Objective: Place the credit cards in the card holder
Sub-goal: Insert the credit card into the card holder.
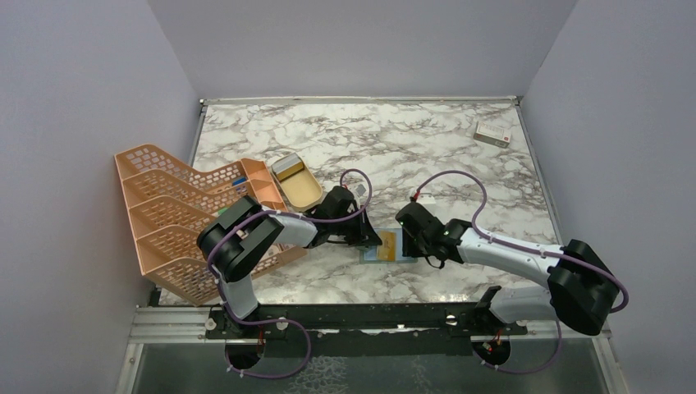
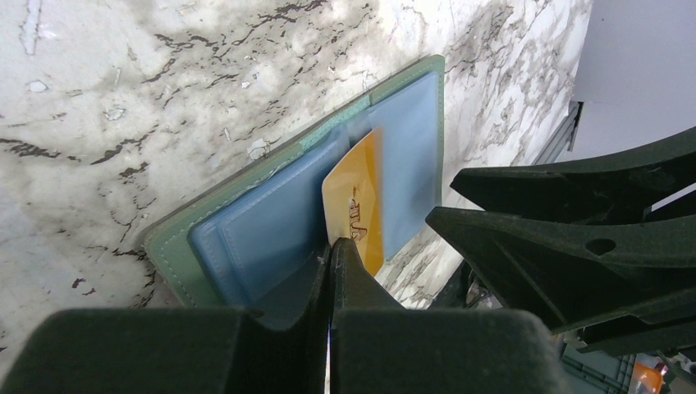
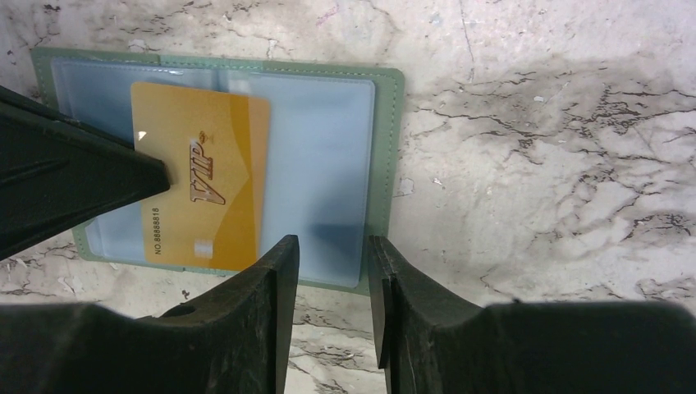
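The card holder lies open on the marble table, green rim and pale blue pockets up; it also shows in the top view and the left wrist view. One tan-orange credit card marked VIP lies across its middle, its right edge tucked under the right pocket. My left gripper is shut on the card's left edge; it also shows in the top view. My right gripper is slightly open and empty, just over the holder's near edge, to the right of the card. No other cards show.
An orange mesh file rack stands at the left by my left arm. A gold oval tin lies open beside it. A white box with a red mark sits at the far right corner. My right fingers crowd the left wrist view.
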Robot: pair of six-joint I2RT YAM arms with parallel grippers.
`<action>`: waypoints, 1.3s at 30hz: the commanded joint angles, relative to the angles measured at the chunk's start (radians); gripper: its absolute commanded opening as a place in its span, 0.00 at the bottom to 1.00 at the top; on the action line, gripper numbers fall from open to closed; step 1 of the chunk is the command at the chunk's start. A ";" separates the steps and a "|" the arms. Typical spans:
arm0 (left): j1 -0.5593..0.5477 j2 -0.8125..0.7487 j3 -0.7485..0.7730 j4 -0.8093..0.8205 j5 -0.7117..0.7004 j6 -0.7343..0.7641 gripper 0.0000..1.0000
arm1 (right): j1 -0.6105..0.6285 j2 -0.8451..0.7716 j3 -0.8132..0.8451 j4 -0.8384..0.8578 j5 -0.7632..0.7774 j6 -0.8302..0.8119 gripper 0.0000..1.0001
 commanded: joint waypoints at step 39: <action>-0.088 -0.013 0.000 -0.018 -0.187 -0.003 0.00 | -0.026 0.032 -0.049 0.091 -0.114 0.060 0.29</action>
